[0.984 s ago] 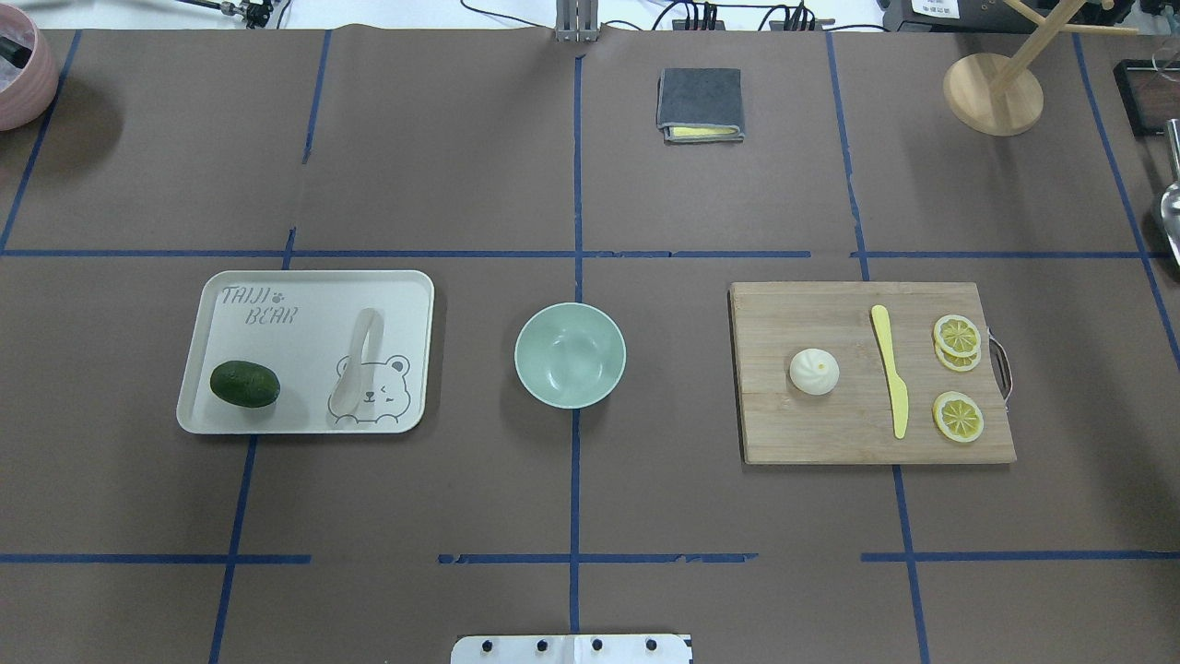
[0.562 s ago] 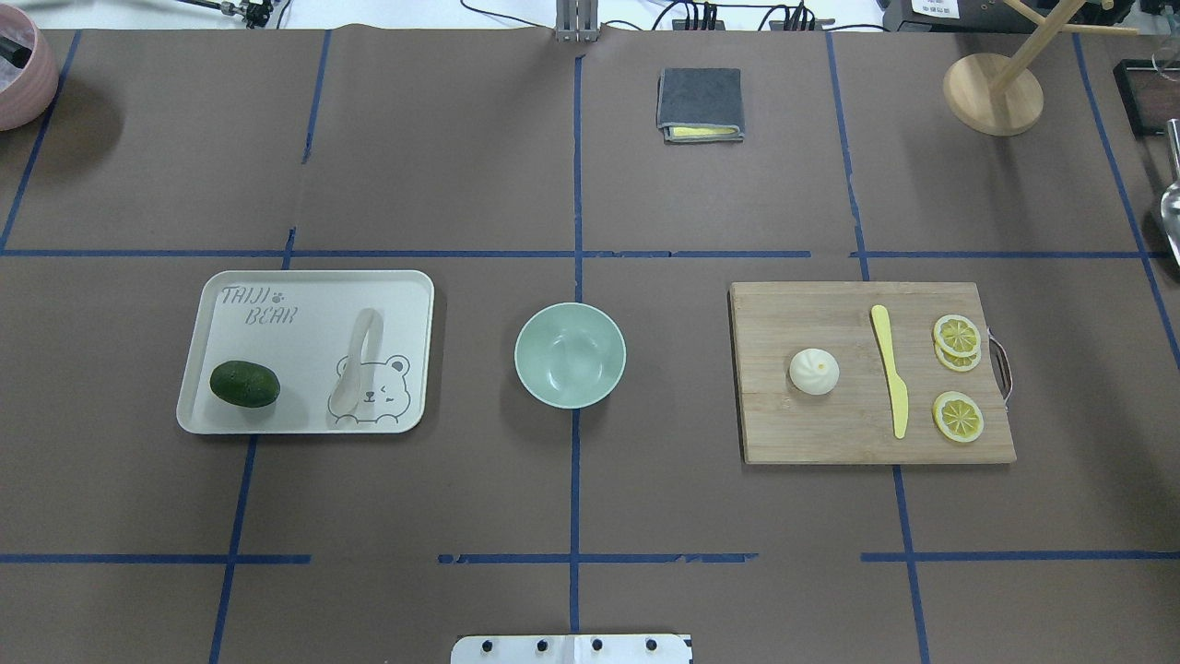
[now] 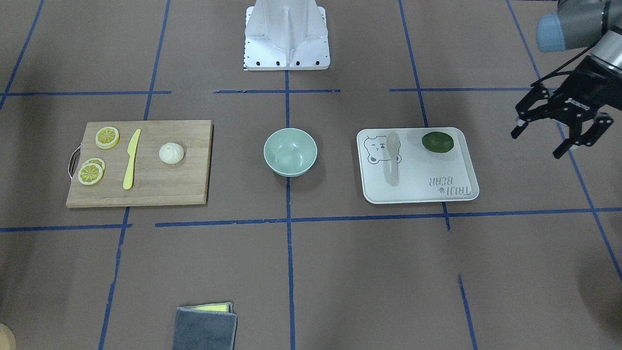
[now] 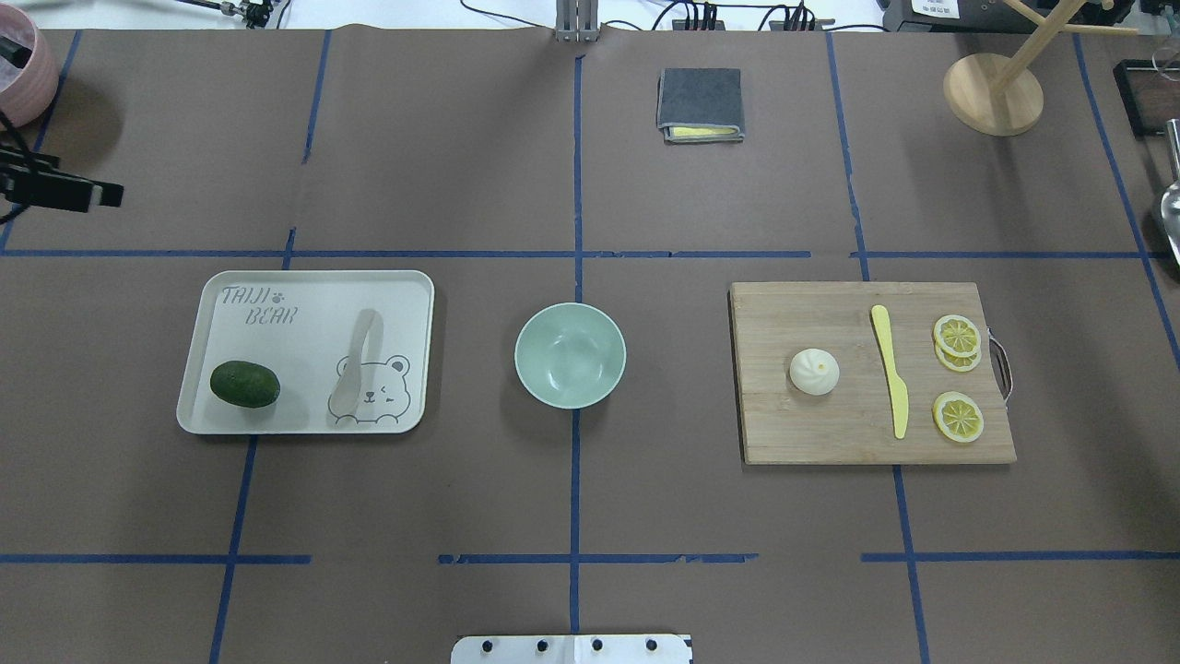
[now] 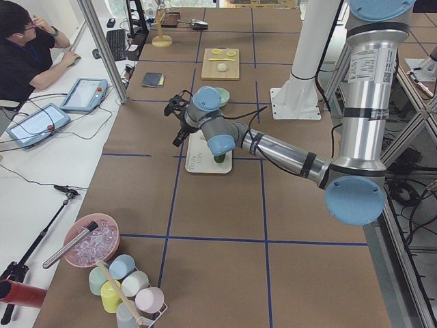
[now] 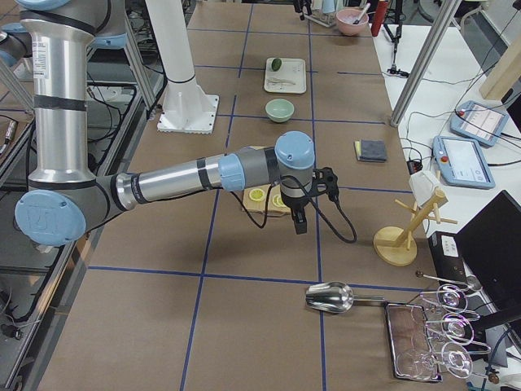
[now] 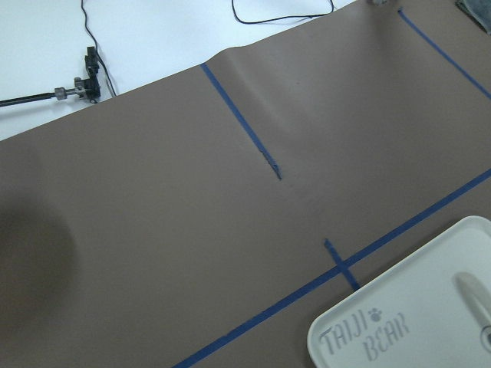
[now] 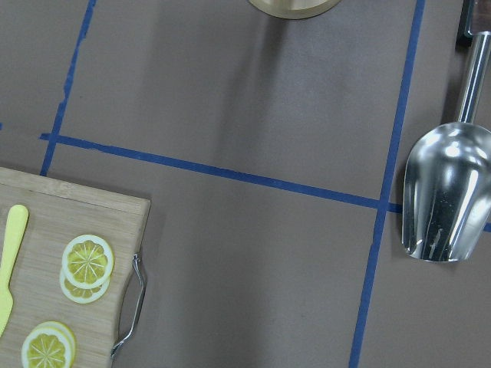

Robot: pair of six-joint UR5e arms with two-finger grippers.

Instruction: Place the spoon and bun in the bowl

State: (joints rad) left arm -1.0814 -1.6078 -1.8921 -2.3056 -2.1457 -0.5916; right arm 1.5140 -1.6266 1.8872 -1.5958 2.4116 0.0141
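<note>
The off-white spoon (image 4: 358, 364) lies on a cream tray (image 4: 304, 304) on the table's left, beside a dark green fruit (image 4: 244, 384). The white pleated bun (image 4: 814, 372) sits on a wooden cutting board (image 4: 802, 433) at the right. The mint-green bowl (image 4: 570, 355) stands between them with nothing in it. My left gripper (image 3: 537, 144) is open and holds nothing; it hovers off the tray's far-left side, and its fingers (image 4: 83, 194) just show at the overhead view's left edge. My right gripper (image 6: 313, 204) shows only in the exterior right view, beyond the board's right end; it is open.
A yellow plastic knife (image 4: 890, 373) and lemon slices (image 4: 957, 337) share the board. A folded grey cloth (image 4: 700, 103) lies at the back, a wooden stand (image 4: 992, 92) at the back right, a metal scoop (image 8: 447, 192) at the right edge and a pink bowl (image 4: 18, 74) at the back left.
My left gripper has come into the overhead view at the left edge. The spoon, bun and bowl have not moved.
</note>
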